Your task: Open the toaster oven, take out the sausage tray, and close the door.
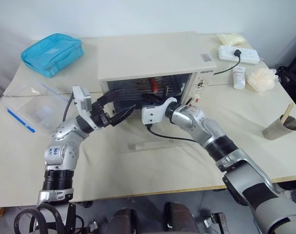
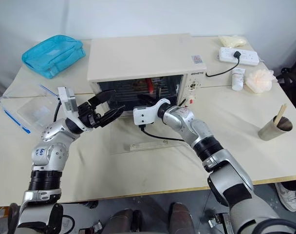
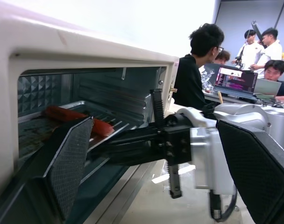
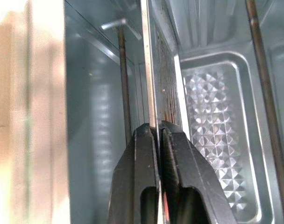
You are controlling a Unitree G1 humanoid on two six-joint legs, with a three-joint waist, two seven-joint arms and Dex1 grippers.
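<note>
The cream toaster oven [image 1: 153, 56] stands at the back of the table. Its glass door [image 1: 138, 132] lies folded down flat on the table, handle bar [image 1: 155, 145] toward me. Inside, the silver sausage tray [image 3: 34, 133] holds a red sausage [image 3: 69, 116]. My right gripper [image 4: 158, 135] reaches into the oven's mouth and is shut on the tray's thin front rim. It also shows from above as the right gripper [image 1: 149, 100]. My left gripper [image 1: 124, 103] hovers open just in front of the oven's left half, above the door, holding nothing.
A blue pouch [image 1: 53, 52] and a clear plastic bag with a blue strip [image 1: 31, 109] lie at the left. At the right are a power strip [image 1: 238, 53], a small bottle [image 1: 239, 77], a bath puff [image 1: 261, 79] and a metal cup [image 1: 282, 127]. People [image 3: 198, 70] sit in the background.
</note>
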